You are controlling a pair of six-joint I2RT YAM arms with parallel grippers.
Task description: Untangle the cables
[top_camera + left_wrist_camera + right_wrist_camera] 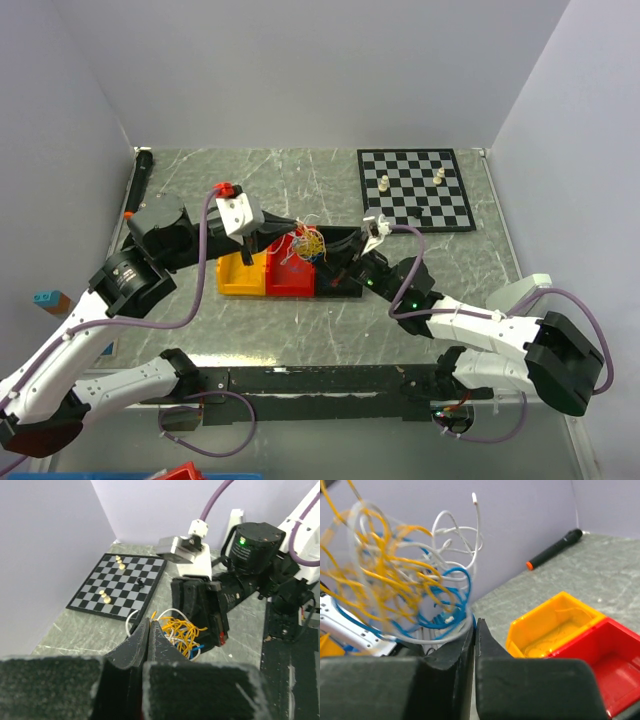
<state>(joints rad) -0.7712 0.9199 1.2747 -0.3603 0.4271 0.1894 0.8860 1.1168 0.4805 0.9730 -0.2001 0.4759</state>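
Note:
The cables [307, 243] are a curly clump of yellow-orange, blue and white wires held in the air over the red bin [290, 278]. My left gripper [291, 231] reaches in from the left, its jaws shut on the clump's edge. In the left wrist view the shut tips [150, 622] pinch a yellow strand and the cables [183, 632] hang just beyond. My right gripper [327, 256] comes from the right, shut on the clump. In the right wrist view its tips [475, 623] close on a blue strand, and the cables [405, 582] spread up to the left.
A yellow bin [240, 275] adjoins the red bin, with a black bin [338, 278] on its right. A chessboard [415, 188] with a few pieces lies at the back right. A black microphone with an orange tip [139, 178] lies along the left wall.

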